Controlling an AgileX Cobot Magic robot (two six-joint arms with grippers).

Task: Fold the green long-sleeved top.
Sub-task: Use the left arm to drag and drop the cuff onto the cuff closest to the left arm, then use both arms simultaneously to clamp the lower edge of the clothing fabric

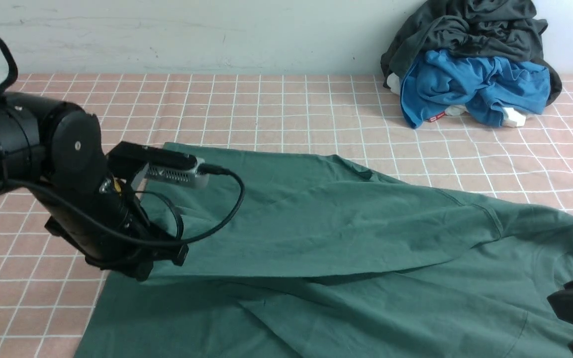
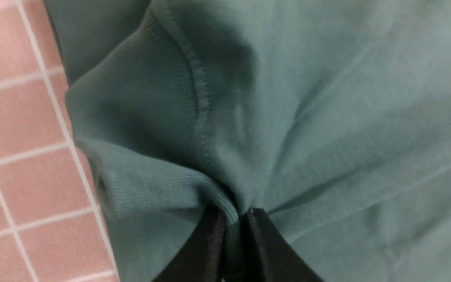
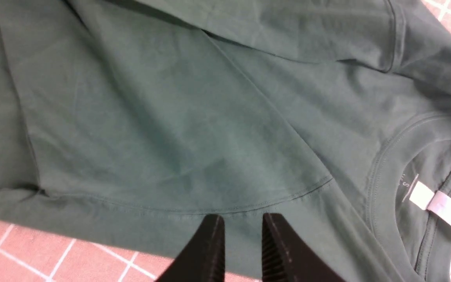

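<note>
**Left claw [image 2: 236, 214] pinches the green top [image 1: 316, 214]**

The green top lies spread on the pink checked surface [image 1: 266, 109], with one sleeve drawn across its body. The left claw is clamped on a bunched ribbed edge at the garment's left side. The right claw [image 3: 241, 220] is above the shoulder seam near the neckline, fingers slightly apart and empty. A heap of dark and blue clothes [image 1: 470, 64] sits far right.
</note>
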